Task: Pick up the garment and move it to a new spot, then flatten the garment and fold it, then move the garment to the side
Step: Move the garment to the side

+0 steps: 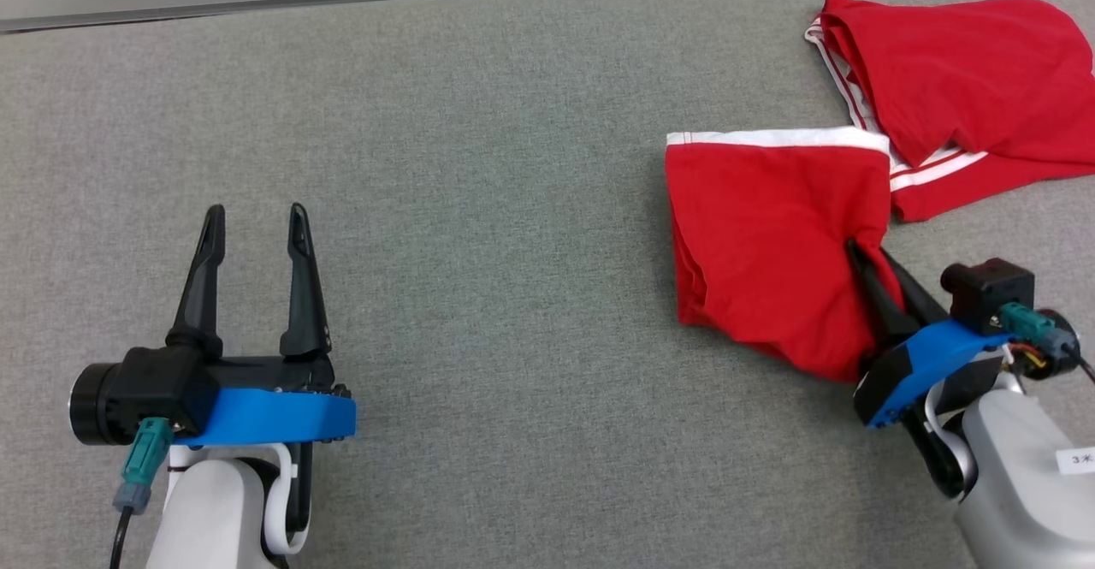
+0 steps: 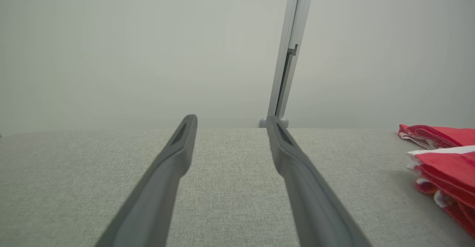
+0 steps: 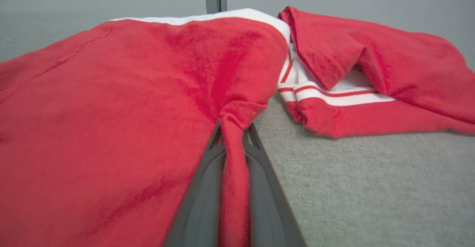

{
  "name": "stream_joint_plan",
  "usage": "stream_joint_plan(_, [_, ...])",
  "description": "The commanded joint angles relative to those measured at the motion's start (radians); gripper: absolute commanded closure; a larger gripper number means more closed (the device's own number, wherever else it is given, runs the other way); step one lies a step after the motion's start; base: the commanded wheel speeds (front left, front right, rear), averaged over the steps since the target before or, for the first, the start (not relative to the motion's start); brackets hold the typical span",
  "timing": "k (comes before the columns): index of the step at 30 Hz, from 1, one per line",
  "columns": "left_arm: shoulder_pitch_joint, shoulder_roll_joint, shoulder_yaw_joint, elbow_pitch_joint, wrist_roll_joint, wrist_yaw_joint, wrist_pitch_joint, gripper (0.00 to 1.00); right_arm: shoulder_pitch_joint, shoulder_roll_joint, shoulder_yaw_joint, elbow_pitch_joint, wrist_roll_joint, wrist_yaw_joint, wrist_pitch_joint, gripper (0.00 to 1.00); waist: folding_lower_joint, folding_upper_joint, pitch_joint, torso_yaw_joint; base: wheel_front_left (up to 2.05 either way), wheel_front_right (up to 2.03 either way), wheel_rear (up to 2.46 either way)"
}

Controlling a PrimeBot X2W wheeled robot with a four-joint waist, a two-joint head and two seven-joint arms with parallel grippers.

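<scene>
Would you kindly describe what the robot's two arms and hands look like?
Both match: the left hand and right hand each have two long, tapering dark fingers on a black body, a blue bracket, a teal plug with a dark cable, and a pale grey forearm. The right forearm carries a small white label.

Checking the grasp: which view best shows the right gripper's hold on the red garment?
Right wrist view: a red garment fold is pinched in the right gripper, close up. Head view shows it from above, smaller; left wrist view catches the garment's edge.
</scene>
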Motion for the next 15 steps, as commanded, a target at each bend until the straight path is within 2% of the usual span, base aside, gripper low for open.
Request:
stream_joint_plan(1, [-0.02, 0.006, 0.002, -0.001, 0.006, -0.002, -0.004, 0.0, -0.012, -0.015, 0.0, -0.018, -0.004, 0.0, 0.006, 1.0, 0.0, 0.0, 0.004, 0.001, 0.0, 0.0, 0.0])
stream_joint_plan(6, [-0.032, 0.008, 0.004, -0.009, 0.007, -0.003, -0.004, 0.0, -0.085, -0.073, 0.007, -0.076, -0.025, 0.0, 0.045, 1.0, 0.0, 0.0, 0.024, 0.013, 0.0, 0.0, 0.0])
stream_joint_plan(15, [-0.052, 0.007, 0.01, -0.039, 0.009, -0.004, -0.004, 0.0, -0.23, -0.278, -0.001, -0.158, -0.034, 0.0, 0.173, 1.0, 0.0, 0.0, 0.103, 0.035, 0.0, 0.0, 0.0])
